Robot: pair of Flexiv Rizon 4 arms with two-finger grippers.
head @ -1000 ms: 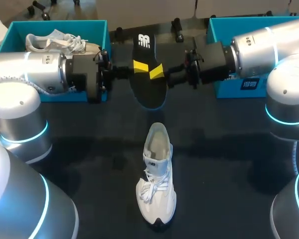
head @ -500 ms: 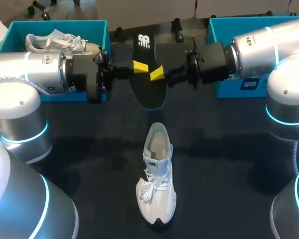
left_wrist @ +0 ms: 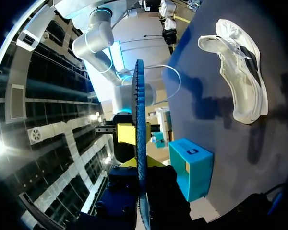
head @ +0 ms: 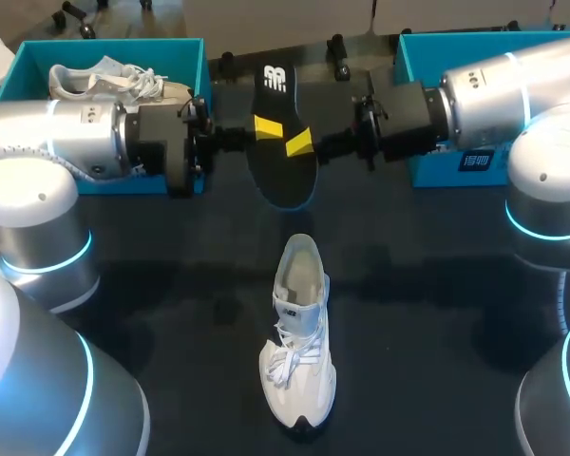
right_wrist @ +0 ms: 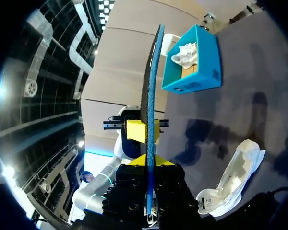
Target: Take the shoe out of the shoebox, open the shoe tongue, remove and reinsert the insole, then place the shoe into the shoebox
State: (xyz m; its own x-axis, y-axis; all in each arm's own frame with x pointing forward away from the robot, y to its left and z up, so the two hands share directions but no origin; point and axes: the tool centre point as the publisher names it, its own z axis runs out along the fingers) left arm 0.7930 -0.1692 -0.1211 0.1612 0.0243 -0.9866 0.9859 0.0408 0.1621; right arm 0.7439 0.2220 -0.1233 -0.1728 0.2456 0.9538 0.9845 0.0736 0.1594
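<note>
Nearest, the white lace-up sneaker (head: 297, 342) lies out of its box on the dark worktop (head: 437, 313), toe towards the near edge and mouth gaping, the tongue apparently pulled open. Beyond it the black foam insole (head: 283, 176) is already out, held in the air, with the left pincer (head: 266, 125) and right pincer (head: 299, 142) each clamped on an edge. Reinserting and reboxing remain. At the far left a teal cardboard shoebox (head: 33, 57) holds a second white sneaker (head: 104, 81); a matching teal shoebox (head: 413, 57) stands at the far right.
</note>
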